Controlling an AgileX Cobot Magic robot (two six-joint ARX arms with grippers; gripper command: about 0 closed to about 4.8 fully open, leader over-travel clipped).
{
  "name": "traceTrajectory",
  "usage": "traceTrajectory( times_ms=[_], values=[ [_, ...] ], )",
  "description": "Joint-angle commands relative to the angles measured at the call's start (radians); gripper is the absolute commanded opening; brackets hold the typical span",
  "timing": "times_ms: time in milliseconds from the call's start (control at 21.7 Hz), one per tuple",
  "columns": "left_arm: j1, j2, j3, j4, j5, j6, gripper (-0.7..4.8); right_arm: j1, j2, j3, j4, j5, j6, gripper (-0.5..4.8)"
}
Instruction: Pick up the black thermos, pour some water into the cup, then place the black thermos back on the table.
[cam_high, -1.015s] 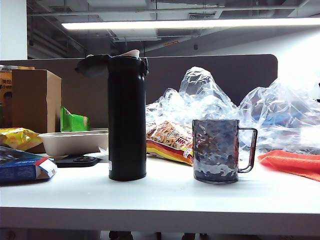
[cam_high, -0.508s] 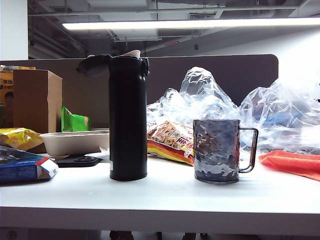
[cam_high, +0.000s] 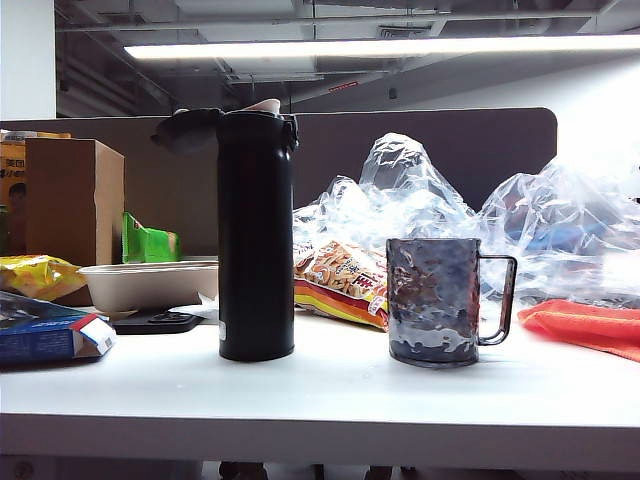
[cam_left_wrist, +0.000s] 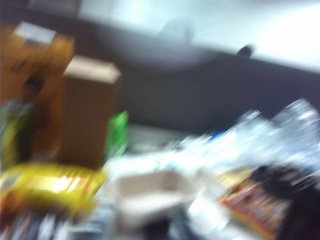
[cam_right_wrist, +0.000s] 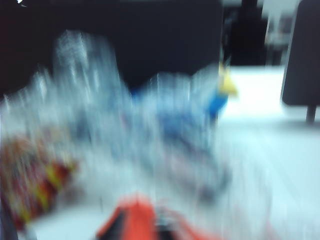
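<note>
Thermos (cam_high: 256, 235) standing upright on the table (cam_high: 330, 390), left of middle in the exterior view, flip lid hinged open at the top with a pale spout poking out. Cup (cam_high: 435, 301) upright just to its right, apart from it, handle pointing right. Neither touched by anything.

No left gripper or right gripper anywhere in the exterior view, and none in either wrist view — so no telling how far open the jaws stand.

Left wrist view badly smeared: a brown cardboard box (cam_left_wrist: 87, 117), a yellow snack bag (cam_left_wrist: 50, 187), a beige tray (cam_left_wrist: 152, 192) and something green behind it. Dark shape at one corner, possibly the thermos lid, too blurred to call.

Right wrist view just as bad — crumpled clear plastic bags (cam_right_wrist: 130, 125), a striped snack packet (cam_right_wrist: 30, 180) at the edge, an orange cloth (cam_right_wrist: 145, 222) cut off by the frame.

Behind the thermos in the exterior view, tray partly hidden, snack packet half buried under the plastic.
</note>
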Motion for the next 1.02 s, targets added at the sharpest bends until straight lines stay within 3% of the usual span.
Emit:
traceTrajectory(
  times_ms=[46,277,461,600,831,1015],
  values=[
    [0.002,0.000,0.065,0.010,0.089,-0.012,4.79,0.005,-0.002,0.093,-0.068,0.000,0.118,4.79],
    [0.001,0.007,0.157,-0.016,0.172,-0.103,4.79,0.005,0.003,0.259,-0.256,-0.098,0.118,4.79],
    [0.001,0.061,0.218,-0.021,0.253,-0.170,4.79,0.005,0.055,0.354,-0.254,-0.160,0.059,4.79],
    [0.000,0.128,0.281,-0.007,0.254,-0.235,4.79,0.005,0.139,0.429,-0.254,-0.225,0.066,4.79],
    [0.000,0.273,0.422,-0.002,0.299,-0.226,4.79,0.005,0.308,0.578,-0.253,-0.293,0.066,4.79],
    [-0.007,0.391,0.461,0.008,0.399,-0.182,4.79,0.009,0.431,0.678,-0.254,-0.361,0.066,4.79]
  ],
)
